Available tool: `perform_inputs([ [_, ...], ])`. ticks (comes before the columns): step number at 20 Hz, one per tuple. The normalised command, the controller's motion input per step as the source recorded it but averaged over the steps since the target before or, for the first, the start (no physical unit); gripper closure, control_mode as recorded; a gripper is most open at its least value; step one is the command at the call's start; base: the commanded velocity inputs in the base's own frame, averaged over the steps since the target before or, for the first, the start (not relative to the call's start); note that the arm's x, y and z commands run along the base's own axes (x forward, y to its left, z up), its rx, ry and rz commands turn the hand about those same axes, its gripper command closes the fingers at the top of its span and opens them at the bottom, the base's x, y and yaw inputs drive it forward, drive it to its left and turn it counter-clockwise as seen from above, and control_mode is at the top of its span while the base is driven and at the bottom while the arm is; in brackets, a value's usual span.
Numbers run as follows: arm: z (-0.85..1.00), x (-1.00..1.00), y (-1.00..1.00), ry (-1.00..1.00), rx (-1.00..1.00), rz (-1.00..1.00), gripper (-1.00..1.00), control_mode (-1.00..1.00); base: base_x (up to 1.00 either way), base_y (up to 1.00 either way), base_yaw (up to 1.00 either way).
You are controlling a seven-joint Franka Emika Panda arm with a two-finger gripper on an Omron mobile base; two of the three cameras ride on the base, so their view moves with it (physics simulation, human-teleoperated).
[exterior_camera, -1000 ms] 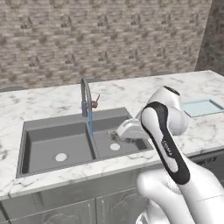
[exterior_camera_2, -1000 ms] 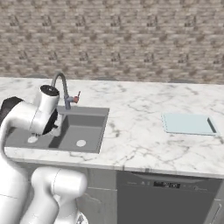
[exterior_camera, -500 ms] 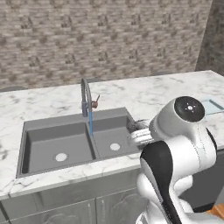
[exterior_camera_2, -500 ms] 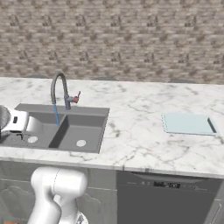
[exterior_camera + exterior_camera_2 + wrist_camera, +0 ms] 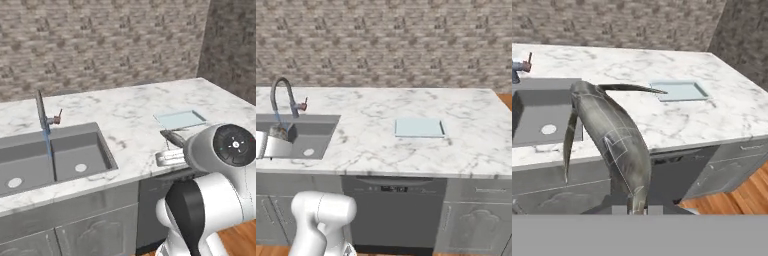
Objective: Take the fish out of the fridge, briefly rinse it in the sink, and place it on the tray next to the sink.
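Swinging away from the sink [image 5: 55,155], the gripper [image 5: 637,207] now hangs off the counter's front edge, clamped on the fish [image 5: 609,135] by its narrow end. Best carry it level and centred over the tray [image 5: 181,119] before lowering — it's slim, dark grey, curved, its fins splayed.

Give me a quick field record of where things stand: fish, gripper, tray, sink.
fish: held in the gripper, off the counter, head end away from the gripper
gripper: shut on the fish
tray: flat on the marble counter, right of the sink, nothing on it
sink: basins hold nothing, water runs from the faucet
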Motion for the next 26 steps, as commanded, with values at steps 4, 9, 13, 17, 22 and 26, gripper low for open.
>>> perform_inputs([
  [4,0.0,0.0,0.0,0.0,0.0,0.0,1.0,1.0,0.38,-1.0,-0.08],
  [9,0.0,0.0,0.0,0.0,0.0,0.0,1.0,1.0,0.69,-0.98,0.01],
  [13,0.05,0.25,-0.17,0.04,0.08,0.03,1.0,-1.0,0.69,-0.52,0.07],
  [17,0.08,1.0,-0.67,0.3,0.31,0.12,1.0,-1.0,0.0,0.0,0.0],
  [22,-0.02,1.0,-0.04,0.42,0.13,0.01,1.0,-1.0,0.0,0.0,0.0],
  [26,-0.4,0.47,0.52,0.15,-0.06,0.01,1.0,-1.0,0.0,0.0,0.0],
])
